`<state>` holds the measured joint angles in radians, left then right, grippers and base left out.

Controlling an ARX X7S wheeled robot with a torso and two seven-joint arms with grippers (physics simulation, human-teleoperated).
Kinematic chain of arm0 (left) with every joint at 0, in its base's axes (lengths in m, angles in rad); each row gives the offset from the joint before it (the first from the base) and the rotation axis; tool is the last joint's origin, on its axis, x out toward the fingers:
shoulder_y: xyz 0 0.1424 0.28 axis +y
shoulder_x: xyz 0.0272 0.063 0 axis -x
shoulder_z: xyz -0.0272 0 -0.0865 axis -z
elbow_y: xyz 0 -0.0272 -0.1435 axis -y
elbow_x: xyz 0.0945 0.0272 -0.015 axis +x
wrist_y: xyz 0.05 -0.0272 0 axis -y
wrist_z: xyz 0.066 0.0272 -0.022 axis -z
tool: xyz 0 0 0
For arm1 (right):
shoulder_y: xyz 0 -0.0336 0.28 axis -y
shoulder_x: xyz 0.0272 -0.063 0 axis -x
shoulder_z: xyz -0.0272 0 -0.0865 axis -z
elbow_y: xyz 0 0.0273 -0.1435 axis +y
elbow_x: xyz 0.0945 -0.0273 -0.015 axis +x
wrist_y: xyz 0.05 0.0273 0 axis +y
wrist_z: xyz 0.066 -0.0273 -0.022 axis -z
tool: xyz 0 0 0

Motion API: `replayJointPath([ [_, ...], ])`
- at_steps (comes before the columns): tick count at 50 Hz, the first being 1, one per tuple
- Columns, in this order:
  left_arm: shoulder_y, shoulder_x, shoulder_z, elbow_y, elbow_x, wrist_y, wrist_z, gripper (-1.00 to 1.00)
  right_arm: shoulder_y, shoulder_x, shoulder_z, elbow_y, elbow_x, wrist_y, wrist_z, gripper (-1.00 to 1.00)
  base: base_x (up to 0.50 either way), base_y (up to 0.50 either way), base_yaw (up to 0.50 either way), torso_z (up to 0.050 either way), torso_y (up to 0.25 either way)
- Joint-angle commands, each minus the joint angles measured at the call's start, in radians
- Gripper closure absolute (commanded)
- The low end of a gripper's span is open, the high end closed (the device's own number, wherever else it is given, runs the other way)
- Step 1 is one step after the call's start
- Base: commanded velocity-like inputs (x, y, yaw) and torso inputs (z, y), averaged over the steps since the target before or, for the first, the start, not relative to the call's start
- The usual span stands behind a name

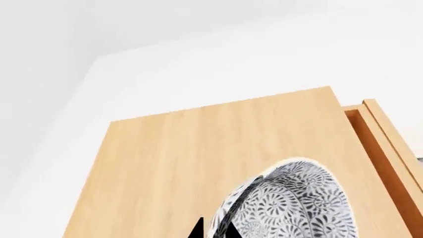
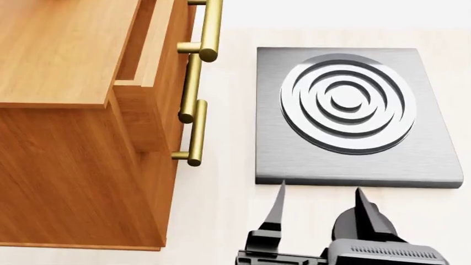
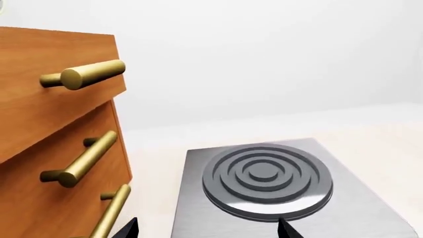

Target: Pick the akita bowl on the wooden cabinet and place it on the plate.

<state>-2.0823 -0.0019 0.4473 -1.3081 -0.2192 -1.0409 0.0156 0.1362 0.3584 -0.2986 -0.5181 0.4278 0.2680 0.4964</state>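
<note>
The akita bowl, white with a dense black leaf pattern, shows only in the left wrist view, tilted so its patterned outside faces the camera, over the wooden cabinet's pale top. My left gripper has its two dark fingertips on either side of the bowl's rim, shut on it. In the head view the cabinet fills the left and neither the bowl nor the left gripper shows. My right gripper stands open and empty just in front of the stove. The plate is out of view.
A grey square stove with concentric rings lies on the pale counter to the right of the cabinet. Brass bar handles stick out from the cabinet's drawers. The top drawer is pulled slightly out.
</note>
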Motion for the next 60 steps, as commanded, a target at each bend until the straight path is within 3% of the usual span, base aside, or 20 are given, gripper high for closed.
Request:
replayJointPath([
  [1, -0.047, 0.002, 0.269, 0.0, -0.22, 0.103, 0.029, 1.0, -0.003, 0.011, 0.005, -0.039, 0.004, 0.012, 0.017, -1.0, 0.0, 0.0, 0.0, 0.0, 0.0],
  [9, -0.091, 0.002, 0.402, 0.0, -0.359, 0.125, 0.024, 1.0, -0.008, 0.019, 0.008, -0.073, 0.005, 0.02, 0.029, -1.0, 0.0, 0.0, 0.0, 0.0, 0.0],
  [13, -0.113, 0.002, 0.579, 0.025, -0.467, 0.185, 0.038, 1.0, -0.009, 0.025, 0.01, -0.094, 0.007, 0.026, 0.037, -1.0, 0.0, 0.0, 0.0, 0.0, 0.0],
  [18, -0.148, 0.002, 0.666, 0.025, -0.591, 0.224, 0.032, 1.0, -0.013, 0.032, 0.015, -0.121, 0.01, 0.033, 0.046, -1.0, 0.0, 0.0, 0.0, 0.0, 0.0],
  [22, -0.169, 0.001, 0.72, 0.05, -0.631, 0.315, 0.091, 1.0, -0.014, 0.038, 0.016, -0.141, 0.011, 0.039, 0.053, -1.0, 0.0, 0.0, 0.0, 0.0, 0.0],
  [26, -0.184, 0.0, 0.761, 0.086, -0.645, 0.306, 0.114, 1.0, -0.016, 0.044, 0.02, -0.164, 0.013, 0.046, 0.061, -1.0, 0.0, 0.0, 0.0, 0.0, 0.0],
  [31, -0.186, -0.071, 0.75, 0.287, -0.673, 0.287, 0.087, 1.0, -0.017, 0.047, 0.016, -0.185, 0.01, 0.052, 0.068, -1.0, 0.0, 0.0, 0.0, 0.0, 0.0],
  [40, -0.176, -0.13, 0.723, 0.457, -0.703, 0.252, 0.022, 1.0, -0.009, 0.055, 0.033, -0.234, 0.027, 0.078, 0.096, -1.0, 0.0, 0.0, 0.0, 0.0, 0.0],
  [60, -0.188, -0.295, 0.612, 0.902, -0.852, 0.044, -0.177, 1.0, 0.252, 0.109, 0.073, -0.48, 0.207, 0.419, 0.252, -1.0, 0.0, 0.0, 0.0, 0.0, 0.0],
])
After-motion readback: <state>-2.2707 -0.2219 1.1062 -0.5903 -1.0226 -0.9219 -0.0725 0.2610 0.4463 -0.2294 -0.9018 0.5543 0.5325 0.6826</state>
